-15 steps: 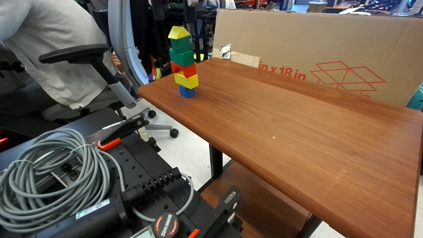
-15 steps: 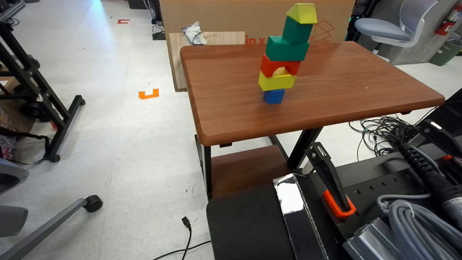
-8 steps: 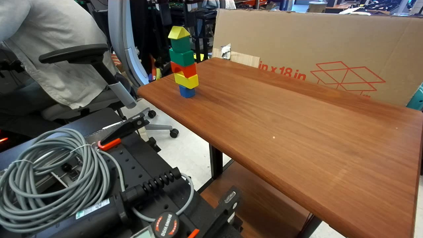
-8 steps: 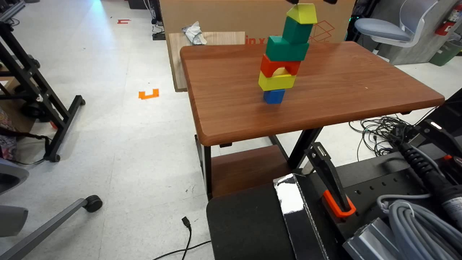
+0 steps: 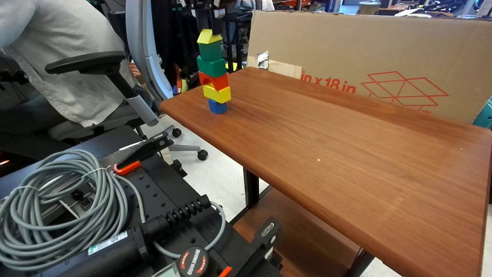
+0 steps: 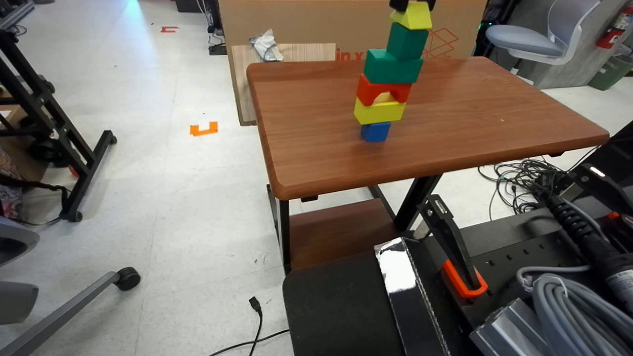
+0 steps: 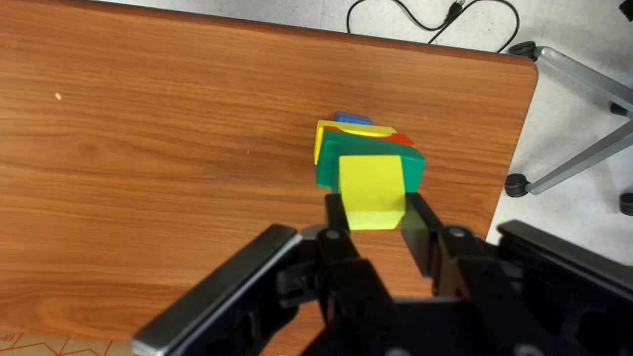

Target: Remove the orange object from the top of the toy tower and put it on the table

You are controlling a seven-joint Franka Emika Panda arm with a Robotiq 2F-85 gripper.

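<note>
With my hand (image 7: 374, 210) pinching the top yellow block (image 7: 372, 184), I'd lift straight up, sparing the tower (image 6: 394, 67), before descending to the tabletop (image 7: 148, 163).

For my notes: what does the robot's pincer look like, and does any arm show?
The pincer is black, with two flat fingers on jointed linkages, round grey pins and a pale, shiny edge on one outer part. No cable or lettering is discernible on it. No arm is clearly visible.

An exterior view's top edge crops the end effector (image 6: 414, 6) (blurred in wrist view).
</note>
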